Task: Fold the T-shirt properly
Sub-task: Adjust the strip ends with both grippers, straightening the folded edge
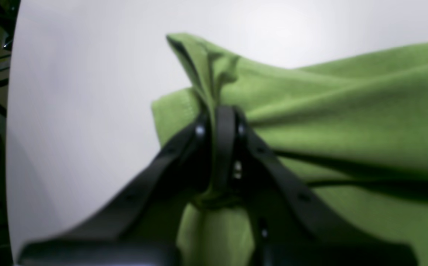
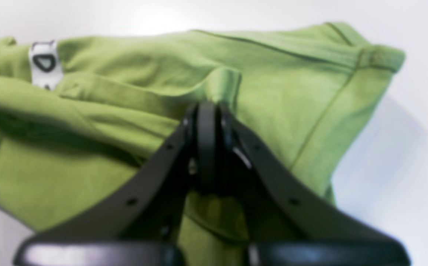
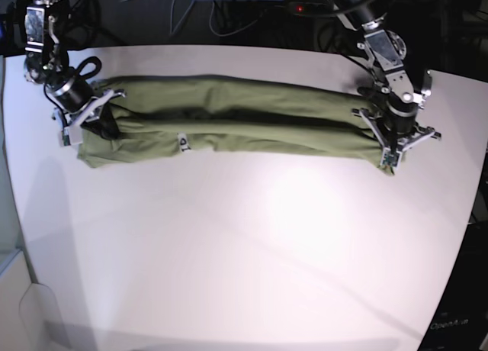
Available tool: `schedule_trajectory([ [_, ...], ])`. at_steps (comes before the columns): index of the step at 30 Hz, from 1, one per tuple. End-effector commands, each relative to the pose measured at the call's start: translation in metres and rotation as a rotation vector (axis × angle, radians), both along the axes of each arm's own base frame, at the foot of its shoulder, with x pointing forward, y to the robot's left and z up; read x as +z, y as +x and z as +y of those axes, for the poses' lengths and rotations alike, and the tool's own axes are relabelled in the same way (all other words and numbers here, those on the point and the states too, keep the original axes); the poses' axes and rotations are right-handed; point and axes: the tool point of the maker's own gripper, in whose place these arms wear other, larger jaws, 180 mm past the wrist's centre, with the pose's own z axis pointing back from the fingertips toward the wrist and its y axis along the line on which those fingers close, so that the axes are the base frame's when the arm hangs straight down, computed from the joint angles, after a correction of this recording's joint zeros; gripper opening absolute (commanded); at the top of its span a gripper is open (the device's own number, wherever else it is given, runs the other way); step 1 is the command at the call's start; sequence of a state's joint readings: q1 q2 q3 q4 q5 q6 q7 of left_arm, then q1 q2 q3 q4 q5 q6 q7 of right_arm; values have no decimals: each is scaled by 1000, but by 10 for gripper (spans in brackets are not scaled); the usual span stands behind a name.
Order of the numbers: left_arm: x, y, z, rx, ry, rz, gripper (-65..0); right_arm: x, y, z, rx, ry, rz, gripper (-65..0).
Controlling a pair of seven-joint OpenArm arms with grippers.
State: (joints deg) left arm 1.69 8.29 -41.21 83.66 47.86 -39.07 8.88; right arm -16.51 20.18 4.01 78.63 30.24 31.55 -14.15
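Note:
The olive-green T-shirt (image 3: 229,126) lies folded into a long narrow band across the far half of the white table (image 3: 244,252). Its small white tag (image 3: 183,141) faces up left of the middle. My right gripper (image 3: 97,120) is at the band's left end, shut on a bunched fold of the T-shirt (image 2: 291,103), with the tag (image 2: 44,64) off to its right. My left gripper (image 3: 385,149) is at the band's right end. In the left wrist view this gripper (image 1: 221,111) pinches a raised fold of the T-shirt (image 1: 346,122) just above the table.
Dark cables and equipment (image 3: 229,8) run behind the table's far edge. The table's rounded edge (image 1: 10,147) shows at the left of the left wrist view, with dark gear beyond it. Bare white tabletop stretches from the shirt to the near edge.

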Motion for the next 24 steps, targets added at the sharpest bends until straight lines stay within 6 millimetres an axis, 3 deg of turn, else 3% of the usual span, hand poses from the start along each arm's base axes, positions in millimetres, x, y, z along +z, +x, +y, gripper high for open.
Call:
schedule_trajectory([
  [1,10,6,-1,-14,10,-19,-630,2,1,-7,8,-26,2,-646],
  [6,27,8,11,-9,57,-55,-630,2,1,-7,7,-26,3,-646],
  [15,27,-9,36,-10,120,-22,-630,2,1,-7,4,-25,3,-646],
  [24,67,-5,40,-2,170,-120,-630,1,1,-6,4,-22,4,-646],
])
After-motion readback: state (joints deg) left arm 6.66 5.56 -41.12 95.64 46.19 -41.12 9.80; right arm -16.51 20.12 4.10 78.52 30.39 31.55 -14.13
